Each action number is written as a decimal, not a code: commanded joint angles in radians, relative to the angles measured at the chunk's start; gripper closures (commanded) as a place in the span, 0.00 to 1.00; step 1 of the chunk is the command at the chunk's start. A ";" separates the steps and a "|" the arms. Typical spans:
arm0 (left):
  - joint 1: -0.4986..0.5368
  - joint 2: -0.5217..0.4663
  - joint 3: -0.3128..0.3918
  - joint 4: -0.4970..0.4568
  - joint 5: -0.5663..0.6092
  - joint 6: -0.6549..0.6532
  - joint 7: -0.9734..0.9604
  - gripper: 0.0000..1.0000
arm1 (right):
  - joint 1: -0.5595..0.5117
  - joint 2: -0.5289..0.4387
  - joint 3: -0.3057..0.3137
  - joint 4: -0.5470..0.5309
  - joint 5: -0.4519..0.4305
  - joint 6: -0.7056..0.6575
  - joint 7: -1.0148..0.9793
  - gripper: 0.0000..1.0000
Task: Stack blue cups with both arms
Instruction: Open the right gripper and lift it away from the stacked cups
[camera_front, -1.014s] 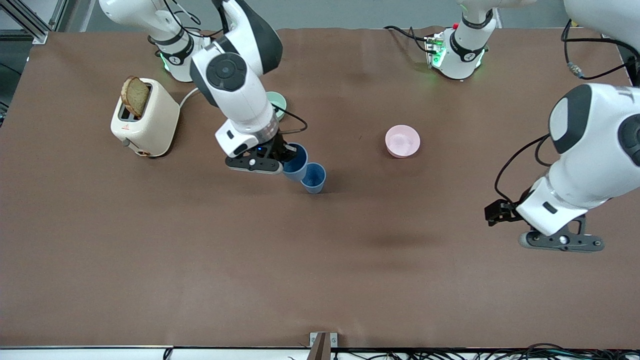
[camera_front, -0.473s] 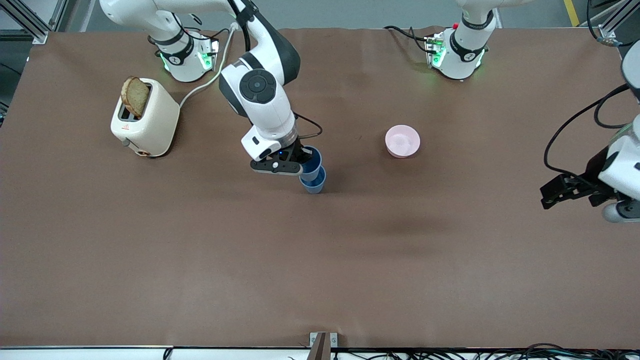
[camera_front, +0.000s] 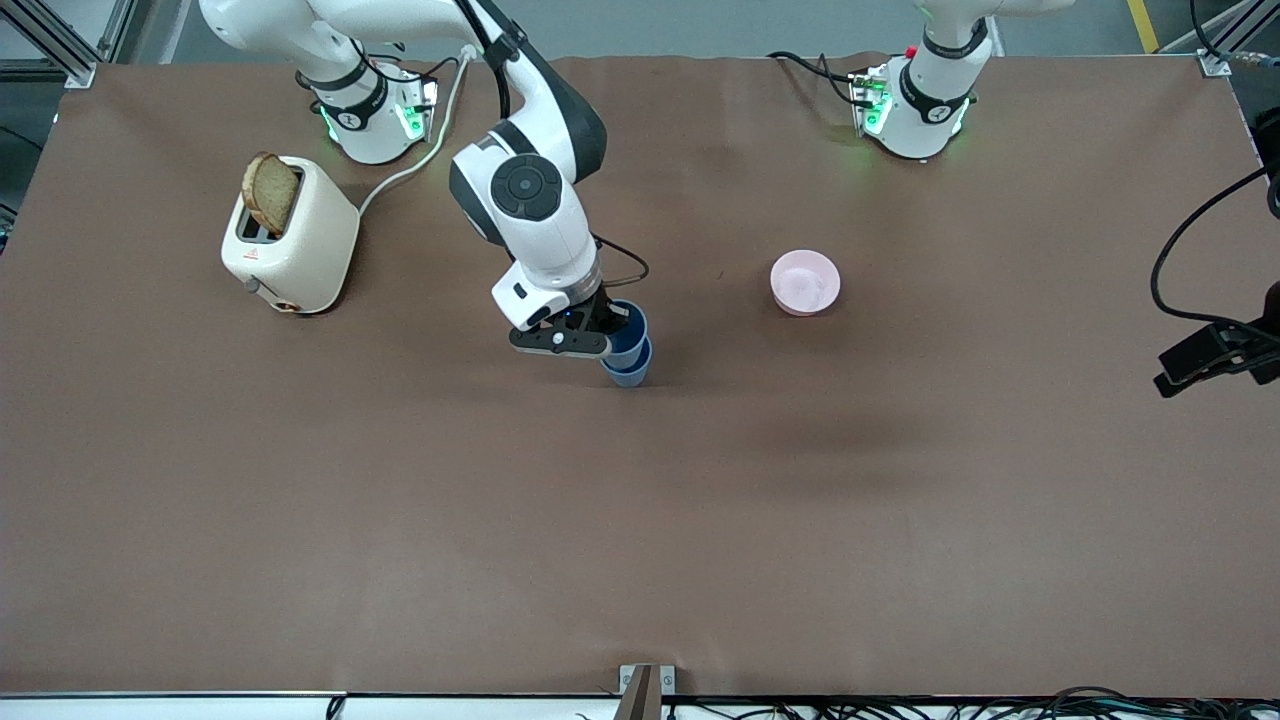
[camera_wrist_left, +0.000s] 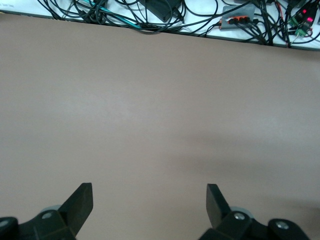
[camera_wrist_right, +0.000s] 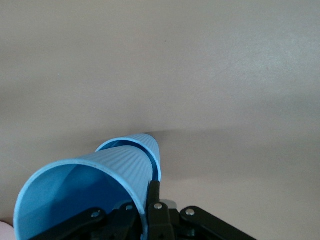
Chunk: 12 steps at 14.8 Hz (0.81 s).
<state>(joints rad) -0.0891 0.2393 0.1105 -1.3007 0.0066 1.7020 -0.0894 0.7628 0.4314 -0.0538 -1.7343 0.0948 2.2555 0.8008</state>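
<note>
My right gripper (camera_front: 607, 331) is shut on the rim of one blue cup (camera_front: 630, 328), near the middle of the table. This cup's lower end sits inside the mouth of the second blue cup (camera_front: 628, 372), which stands on the table. In the right wrist view the held cup (camera_wrist_right: 85, 190) fills the foreground, with the second cup's rim (camera_wrist_right: 150, 145) around its lower end. One finger (camera_wrist_right: 154, 195) presses the wall from outside. My left gripper (camera_wrist_left: 149, 192) is open and empty over bare table. In the front view only part of the left hand (camera_front: 1215, 352) shows, at the left arm's end.
A pink bowl (camera_front: 805, 282) sits toward the left arm's end from the cups. A cream toaster (camera_front: 290, 240) with a slice of bread (camera_front: 270, 192) stands toward the right arm's end. Cables (camera_wrist_left: 165, 15) lie along the table edge.
My right gripper carried its blue cup sideways over the standing cup and lowered it into the mouth. The left arm drew back toward its end of the table, mostly out of the front view.
</note>
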 joint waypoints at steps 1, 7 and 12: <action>0.015 -0.064 0.011 -0.084 -0.011 -0.002 0.031 0.00 | 0.015 0.007 -0.008 -0.013 0.006 0.019 0.014 0.98; 0.016 -0.120 -0.055 -0.123 -0.014 -0.015 0.014 0.00 | 0.015 0.023 -0.008 -0.010 0.006 0.033 0.012 0.32; 0.017 -0.118 -0.057 -0.124 -0.014 -0.025 0.028 0.00 | -0.025 -0.066 -0.017 -0.010 0.002 -0.035 -0.002 0.08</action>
<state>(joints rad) -0.0764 0.1429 0.0562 -1.4047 0.0038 1.6836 -0.0746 0.7649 0.4468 -0.0655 -1.7289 0.0948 2.2736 0.8005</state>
